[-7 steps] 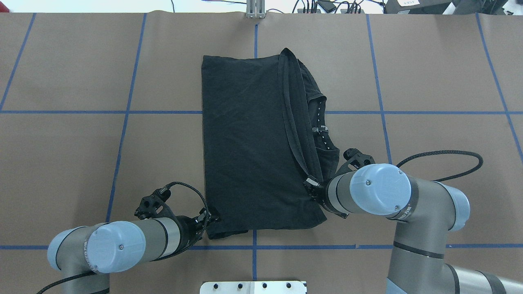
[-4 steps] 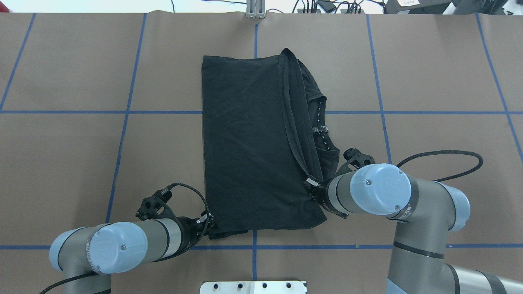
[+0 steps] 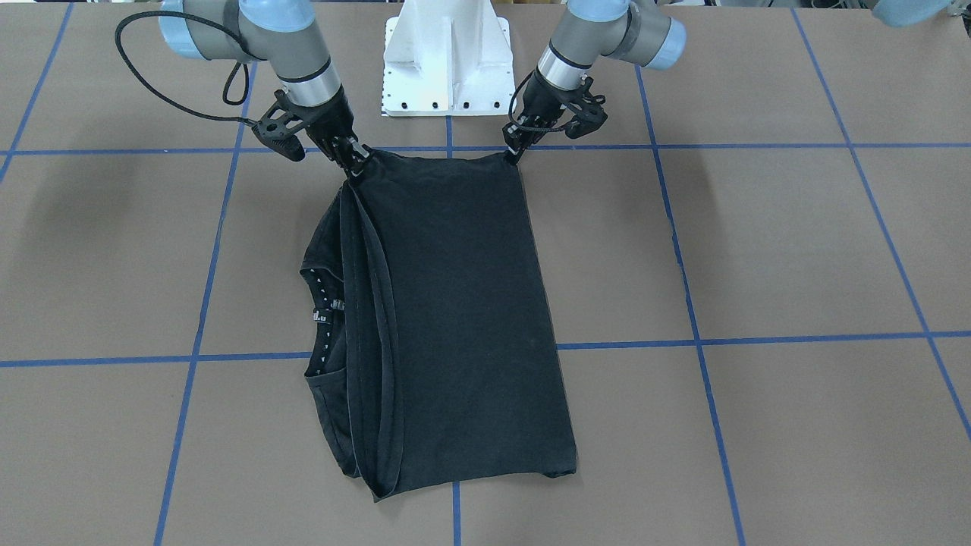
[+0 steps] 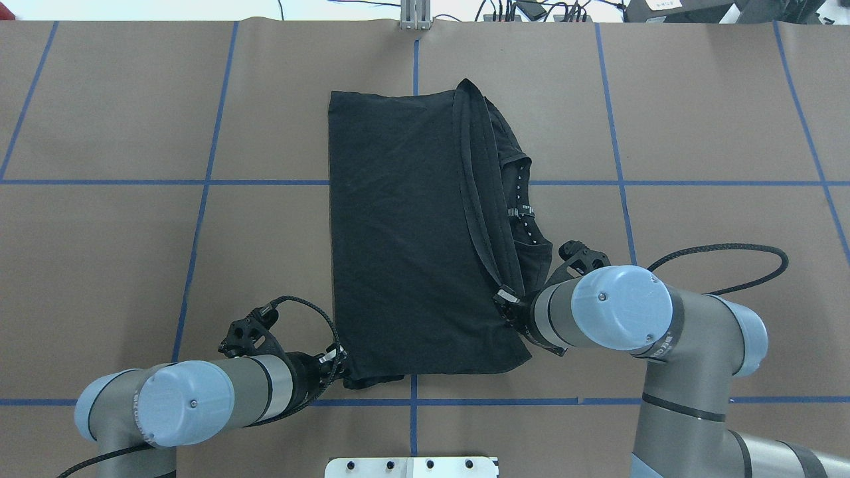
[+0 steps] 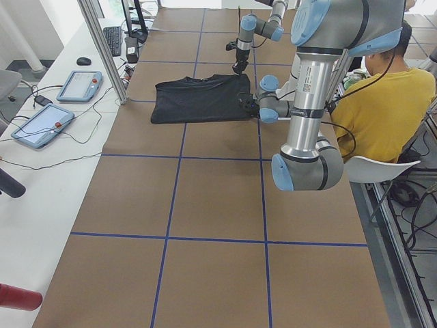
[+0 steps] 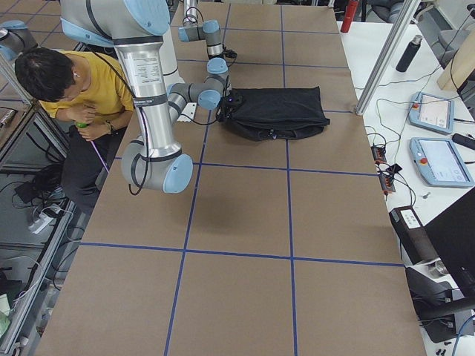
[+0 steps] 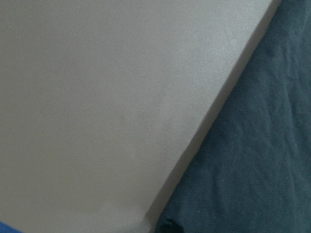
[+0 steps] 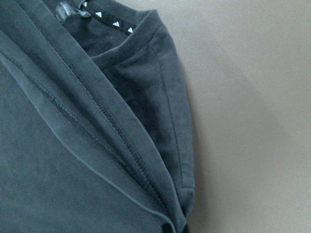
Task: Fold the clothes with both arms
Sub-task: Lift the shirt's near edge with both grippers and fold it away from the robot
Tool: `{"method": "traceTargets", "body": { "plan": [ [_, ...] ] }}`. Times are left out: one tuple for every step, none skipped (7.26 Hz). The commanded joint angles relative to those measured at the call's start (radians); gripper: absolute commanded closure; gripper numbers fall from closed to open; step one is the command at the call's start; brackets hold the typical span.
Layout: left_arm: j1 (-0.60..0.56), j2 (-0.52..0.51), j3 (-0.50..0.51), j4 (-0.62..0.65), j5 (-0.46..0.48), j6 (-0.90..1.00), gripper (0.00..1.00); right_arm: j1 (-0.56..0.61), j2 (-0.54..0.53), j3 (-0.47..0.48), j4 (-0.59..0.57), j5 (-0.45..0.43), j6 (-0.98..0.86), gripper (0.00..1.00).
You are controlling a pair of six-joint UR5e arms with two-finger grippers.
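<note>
In the front-facing view, the black T-shirt (image 3: pixel 455 303) is lying folded lengthwise on the table (image 3: pixel 796 243), stretching straight away from the white base plate (image 3: pixel 447 68). The left gripper (image 3: pixel 514 154) is pinching one plate-side corner, jaws closed on a small peak of cloth. The right gripper (image 3: pixel 353 165) is clamping the other plate-side corner, where the stacked hems (image 3: pixel 368 303) are converging. The edge between them is running nearly straight.

In the overhead view, both arms are reaching out from either side of the plate, and the collar (image 4: pixel 524 212) is peeking out from under the folded layers on the right arm's side.

In the two side views, the shirt is showing as a low dark slab just beyond the plate, with a person (image 5: pixel 382 102) sitting behind the robot. The grips are too small to judge there.

The left wrist camera is showing only bare table and a cloth edge. The right wrist camera is showing layered hems and the collar band. No fingers are appearing in either.

The risk probably lies in pulling this edge toward the plate. The right jaws may be catching only some layers, so the lower ones could drop and open the fold. The left pinch looks slight and may slip. Uneven pulling would skew the fold.
</note>
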Motion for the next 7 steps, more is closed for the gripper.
{"method": "traceTargets", "body": {
  "plan": [
    [0.0,0.051,-0.151,0.035,-0.02,-0.001,1.0,-0.002,-0.102,0.137,-0.001,0.047,0.009,1.0],
    [0.0,0.058,-0.226,0.08,-0.041,-0.001,1.0,-0.003,-0.132,0.196,-0.002,0.07,0.055,1.0],
    [-0.002,0.047,-0.282,0.118,-0.05,0.001,1.0,-0.002,-0.133,0.233,-0.004,0.079,0.064,1.0],
    [-0.065,0.03,-0.29,0.132,-0.093,0.008,1.0,0.014,-0.123,0.231,-0.006,0.093,0.063,1.0],
    [-0.169,-0.026,-0.267,0.152,-0.113,0.025,1.0,0.085,-0.118,0.222,-0.007,0.104,0.057,1.0],
    [-0.275,-0.097,-0.194,0.179,-0.195,0.08,1.0,0.163,-0.101,0.19,-0.006,0.168,0.054,1.0],
    [-0.364,-0.161,-0.122,0.192,-0.224,0.112,1.0,0.239,-0.028,0.103,-0.006,0.233,0.048,1.0]
  ]
}}
